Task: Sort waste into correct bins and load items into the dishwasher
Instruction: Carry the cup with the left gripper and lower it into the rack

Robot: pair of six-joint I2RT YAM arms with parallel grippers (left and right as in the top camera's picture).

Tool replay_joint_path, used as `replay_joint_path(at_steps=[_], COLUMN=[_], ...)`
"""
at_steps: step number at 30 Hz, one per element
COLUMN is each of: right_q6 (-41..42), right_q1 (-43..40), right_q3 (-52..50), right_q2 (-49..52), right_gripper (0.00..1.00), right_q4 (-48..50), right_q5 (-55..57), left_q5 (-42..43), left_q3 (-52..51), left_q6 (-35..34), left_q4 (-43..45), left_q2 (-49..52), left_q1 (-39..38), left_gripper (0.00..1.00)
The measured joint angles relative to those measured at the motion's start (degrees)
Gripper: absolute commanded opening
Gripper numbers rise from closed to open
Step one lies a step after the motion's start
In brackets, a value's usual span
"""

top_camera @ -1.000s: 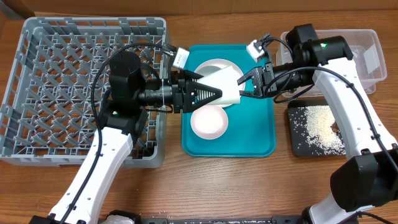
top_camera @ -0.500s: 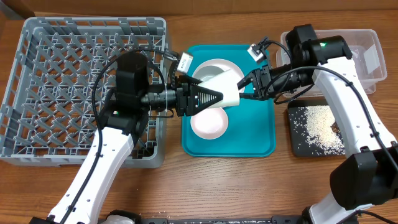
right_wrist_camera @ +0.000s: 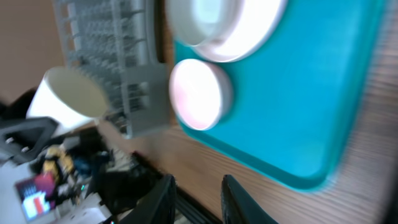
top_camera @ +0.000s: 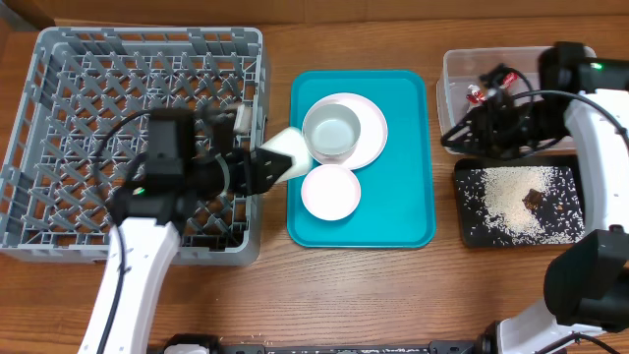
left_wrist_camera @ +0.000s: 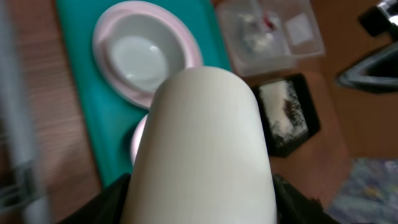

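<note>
Small white cylindrical cup [top_camera: 288,147] is lying tilted in the left gripper [top_camera: 271,164]. The 2 dark fingers [left_wrist_camera: 102,208] are clamping it from both sides. In the left wrist view the cup is filling the lower middle of the frame. Seen from overhead, the cup is hanging over the strip between the right wall of the large square grey plastic dish rack [top_camera: 59,98] and the flat teal serving tray [top_camera: 413,197], resting on neither.

Right gripper [right_wrist_camera: 198,186] is moving with its 2 fingers apart and nothing between them. Overhead, it is passing over the near left corner of the clear plastic rectangular tub [top_camera: 501,59], close to the shallow black rectangular tray [top_camera: 467,231].

Containers:
- Clear tub is holding 1 red snack wrapper [top_camera: 475,94] and 1 crumpled white tissue [left_wrist_camera: 254,37], which is blurred.
- Black tray is carrying scattered white rice-like grains [top_camera: 501,197] and 1 brown lump [top_camera: 532,199].
- Teal tray is carrying 1 flat white round plate [top_camera: 371,138] with the grey-white small bowl [top_camera: 331,133] sitting upright on it. The pinkish-white small bowl [top_camera: 330,192] is sitting just beside the plate's near edge.
</note>
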Motion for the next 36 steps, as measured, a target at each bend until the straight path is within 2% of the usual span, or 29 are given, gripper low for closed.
replay_joint_path(at_steps=[7, 14, 24, 36], right_q6=[0.2, 0.3, 0.3, 0.3], right_q1=[-2.8, -2.7, -2.7, -2.7], right_q3=[0.0, 0.0, 0.0, 0.0], right_q2=[-0.3, -0.5, -0.5, -0.5], right_gripper=[0.27, 0.27, 0.27, 0.27], right_q4=[-0.3, -0.2, -0.4, -0.6], right_q5=[3.8, 4.5, 4.6, 4.6], left_q5=[-16.6, -30.1, -41.0, -43.4], left_q3=[10.5, 14.4, 14.4, 14.4], left_q6=[1.3, 1.2, 0.8, 0.6], left_q4=[-23.2, -34.8, -35.8, -31.8], left_q2=[-3.8, -4.1, 3.7, 14.1], left_q1=[8.7, 10.8, 10.8, 14.4], left_gripper=[0.04, 0.04, 0.04, 0.04])
